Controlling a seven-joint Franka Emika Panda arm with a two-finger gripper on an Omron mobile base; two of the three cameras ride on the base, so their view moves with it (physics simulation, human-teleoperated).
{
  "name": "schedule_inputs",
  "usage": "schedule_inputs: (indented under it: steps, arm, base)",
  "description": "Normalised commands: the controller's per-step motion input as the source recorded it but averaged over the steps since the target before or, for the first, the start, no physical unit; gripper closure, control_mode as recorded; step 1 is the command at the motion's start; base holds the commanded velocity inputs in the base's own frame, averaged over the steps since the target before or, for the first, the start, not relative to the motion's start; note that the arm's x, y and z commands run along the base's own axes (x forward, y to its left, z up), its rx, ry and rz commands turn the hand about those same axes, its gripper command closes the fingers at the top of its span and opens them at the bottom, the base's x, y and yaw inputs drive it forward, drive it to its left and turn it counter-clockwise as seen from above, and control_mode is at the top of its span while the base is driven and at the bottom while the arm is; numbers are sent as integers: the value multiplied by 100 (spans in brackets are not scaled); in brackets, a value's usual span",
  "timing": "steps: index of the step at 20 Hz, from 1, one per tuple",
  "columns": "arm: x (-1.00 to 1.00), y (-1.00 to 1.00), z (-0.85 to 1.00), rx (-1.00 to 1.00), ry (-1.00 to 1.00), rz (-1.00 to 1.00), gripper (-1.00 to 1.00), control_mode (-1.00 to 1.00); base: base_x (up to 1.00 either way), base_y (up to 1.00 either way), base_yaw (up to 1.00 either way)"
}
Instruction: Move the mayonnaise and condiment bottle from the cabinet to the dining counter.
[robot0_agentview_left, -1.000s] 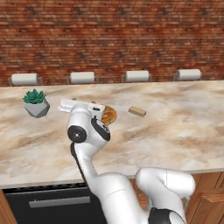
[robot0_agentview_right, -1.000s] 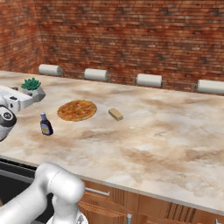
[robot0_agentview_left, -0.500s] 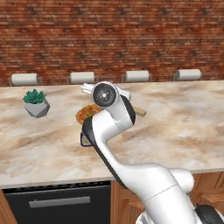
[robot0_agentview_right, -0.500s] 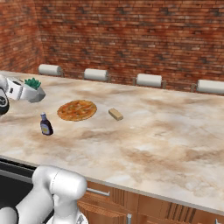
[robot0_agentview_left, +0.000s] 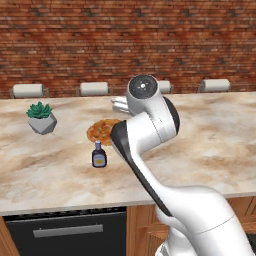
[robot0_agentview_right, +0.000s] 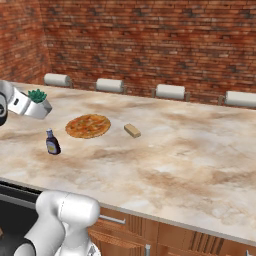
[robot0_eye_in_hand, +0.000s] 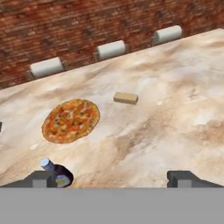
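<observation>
The condiment bottle (robot0_agentview_left: 99, 155) stands upright on the dining counter (robot0_agentview_left: 215, 150), just in front of a pizza; it also shows from the other side as the bottle (robot0_agentview_right: 52, 143). In the hand view my gripper (robot0_eye_in_hand: 113, 178) is open and holds nothing, its fingertips (robot0_eye_in_hand: 43, 178) far apart. The bottle (robot0_eye_in_hand: 59, 175) lies low beside the left fingertip, seen from above and apart from it. My arm rises over the counter, to the right of the bottle. The mayonnaise is out of view.
A pizza (robot0_agentview_left: 102, 131) lies flat behind the bottle. A small brown block (robot0_agentview_right: 132, 130) sits to its right. A potted plant (robot0_agentview_left: 41, 118) stands at the left. Several stool backs (robot0_agentview_right: 170, 91) line the counter's far edge before a brick wall.
My arm has swung up and to the right, away from the low left spot over the bottle. The bottle has stayed where it stood.
</observation>
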Motion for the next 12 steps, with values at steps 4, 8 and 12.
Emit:
schedule_inputs:
  steps: [4,8,12]
  arm:
    - [-26,-31,-18,0,19,0,-100,-100]
    - [-14,-40,-3,0,11,0,-100,-100]
    - [0,-38,0,-1,16,0,-100,-100]
  base:
    - [0,0,0]
    - [0,0,0]
    - [0,0,0]
